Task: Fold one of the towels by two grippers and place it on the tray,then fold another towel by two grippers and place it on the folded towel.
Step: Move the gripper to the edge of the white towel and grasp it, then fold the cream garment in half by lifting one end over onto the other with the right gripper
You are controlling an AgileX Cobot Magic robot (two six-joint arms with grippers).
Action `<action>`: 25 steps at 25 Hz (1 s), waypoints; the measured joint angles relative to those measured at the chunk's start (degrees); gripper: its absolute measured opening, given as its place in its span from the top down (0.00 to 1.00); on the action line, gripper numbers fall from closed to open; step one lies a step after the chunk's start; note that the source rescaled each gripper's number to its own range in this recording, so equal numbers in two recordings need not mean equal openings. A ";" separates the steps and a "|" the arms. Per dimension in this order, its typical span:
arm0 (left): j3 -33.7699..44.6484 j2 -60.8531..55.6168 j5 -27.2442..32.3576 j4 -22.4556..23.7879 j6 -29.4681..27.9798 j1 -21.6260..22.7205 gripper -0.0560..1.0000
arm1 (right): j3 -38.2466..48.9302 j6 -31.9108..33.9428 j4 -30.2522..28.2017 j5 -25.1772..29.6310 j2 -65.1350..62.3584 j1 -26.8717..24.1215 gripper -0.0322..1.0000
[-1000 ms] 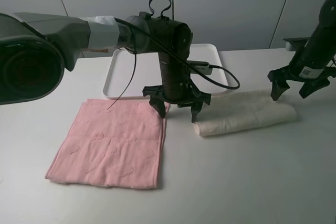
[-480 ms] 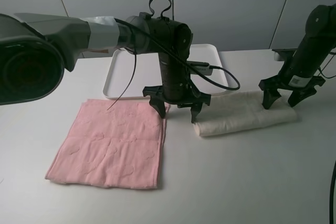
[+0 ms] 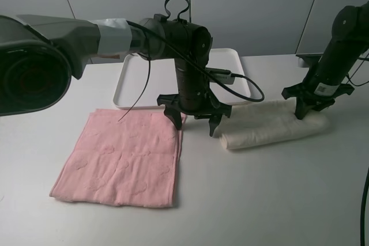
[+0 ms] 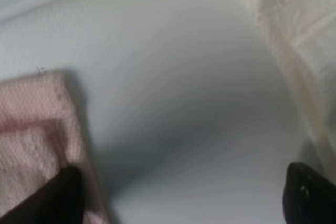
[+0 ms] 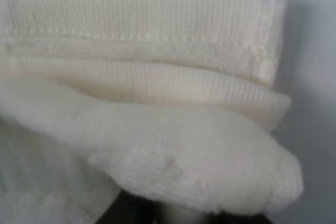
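white table (image 3: 277, 194) holds everything. left gripper (image 3: 194, 126) hangs wide open, low over the bare gap between the flat pink towel (image 3: 124, 159) and the folded-up cream towel (image 3: 265, 129). right gripper (image 3: 304, 112) pinches the cream towel's right end. white tray (image 3: 124, 87) sits just behind both towels.

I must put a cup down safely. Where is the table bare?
Bare: the table at front right, before the cream towel and beside the pink towel; also the tray. Crowded: the gap between the towels, where the left gripper hangs, and the cream towel's right end, under the right gripper.
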 joint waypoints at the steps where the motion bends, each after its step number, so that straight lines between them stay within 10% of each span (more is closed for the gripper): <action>1: 0.00 0.00 0.00 0.00 0.00 0.00 0.01 | 0.00 -0.13 0.65 0.00 0.00 0.00 0.79; 4: 0.00 0.00 0.00 0.00 0.10 0.00 0.01 | 0.26 -2.62 2.31 0.11 0.00 0.00 0.91; 25: -0.52 -0.72 -0.19 -8.18 4.08 3.07 0.01 | 1.17 -9.13 6.94 -0.23 -0.21 -0.18 0.91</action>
